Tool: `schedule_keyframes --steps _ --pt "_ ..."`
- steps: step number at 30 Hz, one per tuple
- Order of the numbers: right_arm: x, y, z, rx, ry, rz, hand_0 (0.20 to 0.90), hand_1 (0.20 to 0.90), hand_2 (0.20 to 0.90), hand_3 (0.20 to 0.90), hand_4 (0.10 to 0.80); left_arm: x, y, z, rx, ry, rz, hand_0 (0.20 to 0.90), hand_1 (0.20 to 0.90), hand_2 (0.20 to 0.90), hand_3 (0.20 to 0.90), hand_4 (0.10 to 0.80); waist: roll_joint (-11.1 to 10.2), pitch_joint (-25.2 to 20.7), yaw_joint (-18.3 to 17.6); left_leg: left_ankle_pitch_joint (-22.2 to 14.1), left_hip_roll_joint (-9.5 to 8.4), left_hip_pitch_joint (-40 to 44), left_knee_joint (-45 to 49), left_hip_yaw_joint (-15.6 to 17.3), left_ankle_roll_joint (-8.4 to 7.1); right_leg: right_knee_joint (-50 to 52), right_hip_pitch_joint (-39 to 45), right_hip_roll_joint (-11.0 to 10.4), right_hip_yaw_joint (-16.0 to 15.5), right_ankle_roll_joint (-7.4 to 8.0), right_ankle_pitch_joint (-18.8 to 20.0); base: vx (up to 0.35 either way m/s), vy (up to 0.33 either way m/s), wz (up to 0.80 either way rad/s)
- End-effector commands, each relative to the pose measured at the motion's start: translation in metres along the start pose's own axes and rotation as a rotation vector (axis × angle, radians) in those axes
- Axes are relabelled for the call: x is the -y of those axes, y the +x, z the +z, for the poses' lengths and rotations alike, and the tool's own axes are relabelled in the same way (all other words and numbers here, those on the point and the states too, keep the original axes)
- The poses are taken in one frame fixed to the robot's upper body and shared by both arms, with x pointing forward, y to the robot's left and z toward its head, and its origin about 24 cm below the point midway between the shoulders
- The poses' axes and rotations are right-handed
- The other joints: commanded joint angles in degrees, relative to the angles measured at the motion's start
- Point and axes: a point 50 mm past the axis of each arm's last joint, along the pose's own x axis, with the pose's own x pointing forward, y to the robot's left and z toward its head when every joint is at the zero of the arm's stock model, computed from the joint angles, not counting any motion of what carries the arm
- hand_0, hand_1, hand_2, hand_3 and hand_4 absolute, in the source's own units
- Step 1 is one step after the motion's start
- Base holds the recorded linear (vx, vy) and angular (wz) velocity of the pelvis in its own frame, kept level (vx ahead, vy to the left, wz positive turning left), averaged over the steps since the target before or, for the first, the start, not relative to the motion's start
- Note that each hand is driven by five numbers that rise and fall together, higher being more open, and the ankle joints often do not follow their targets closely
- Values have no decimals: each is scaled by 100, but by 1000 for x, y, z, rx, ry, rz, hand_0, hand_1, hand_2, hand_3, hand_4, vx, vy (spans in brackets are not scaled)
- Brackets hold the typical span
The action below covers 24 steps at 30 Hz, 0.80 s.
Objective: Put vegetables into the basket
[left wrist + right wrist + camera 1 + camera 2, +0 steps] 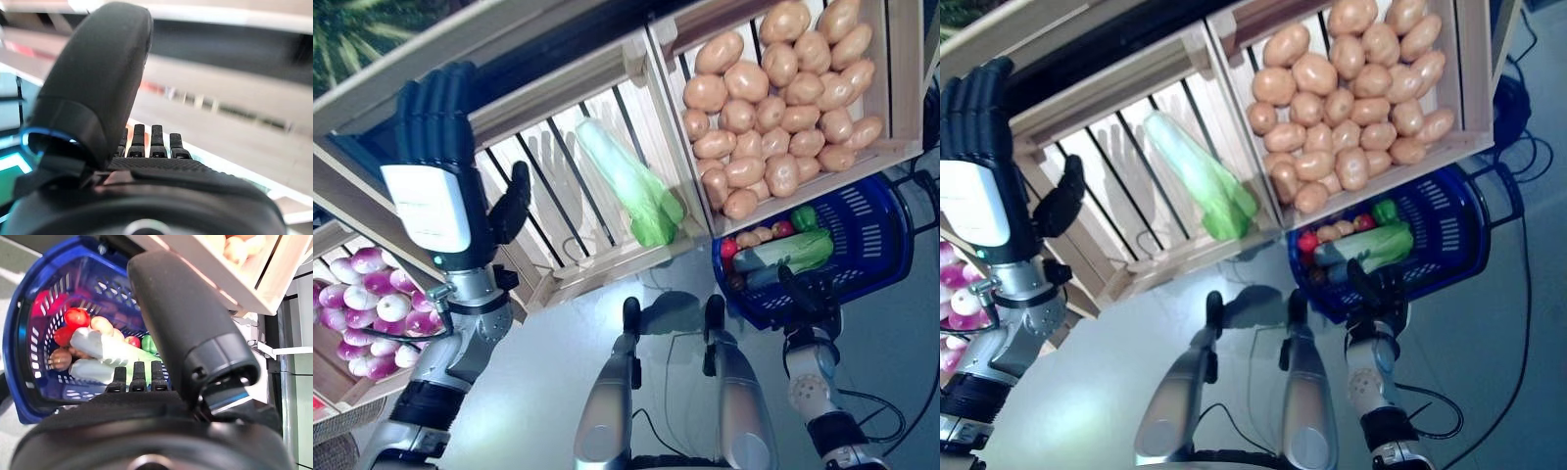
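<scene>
The blue plastic basket (876,235) stands on the floor under the stand's right crate. In it lie pale green cabbages (788,253), red round vegetables (76,318), potatoes (101,325) and a green pepper (803,216). My right hand (803,291) waits at the basket's near rim with fingers straight, empty; it also shows in the right wrist view (139,377). My left hand (435,162) is raised in front of the slatted crate at the left, open and empty. A long pale green cabbage (626,186) lies in that crate, to the right of the hand and apart from it.
The wooden stand (607,245) slopes across the view with several crates. The right crate (901,88) overhangs the basket. Grey floor (558,352) lies in front of the stand.
</scene>
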Motion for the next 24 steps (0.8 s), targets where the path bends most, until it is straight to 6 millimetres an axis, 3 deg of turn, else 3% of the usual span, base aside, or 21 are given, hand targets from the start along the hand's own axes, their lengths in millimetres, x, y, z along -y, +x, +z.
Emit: schedule_keyframes --steps 1,7,13,18,20,24 --pt "11 -5 12 83 -13 -36 900 900 900 900 800 -15 19 11 89 -112 158 900 900 900 900 800 -195 -565 -36 192 -238 -231 -238 -69 -45 -714 643 92 -330 -141 251 152 -1 3" --pt "28 -6 11 65 -74 -63 900 900 900 900 800 8 4 35 220 -266 -385 900 900 900 900 800 -161 -818 -39 98 -184 74 -207 -53 -60 -795 1031 49 -450 -144 201 135 25 10" --pt "31 1 21 61 -115 -33 900 900 900 900 800 28 -15 45 300 -281 -897 900 900 900 900 800 -79 -684 -121 -6 -183 90 96 46 -24 -643 1100 4 -503 -175 153 57 50 2" --pt "27 9 32 70 -160 -2 900 900 900 900 800 35 -9 53 382 -264 -1067 900 900 900 900 800 -17 -512 -187 40 -140 -3 122 120 -26 -621 1034 -5 -482 -173 163 16 23 -6" --pt "20 15 40 82 -167 20 900 900 900 900 800 39 2 62 455 -243 -1141 900 900 900 900 800 21 -365 -232 73 -132 -167 168 146 -23 -545 860 14 -461 -196 160 -56 6 -11" --pt "12 19 47 105 -162 51 900 900 900 900 800 46 16 68 498 -184 -1157 900 900 900 900 800 25 -171 -258 71 -128 -447 394 149 -25 -329 594 31 -473 -232 123 -44 -8 -3"
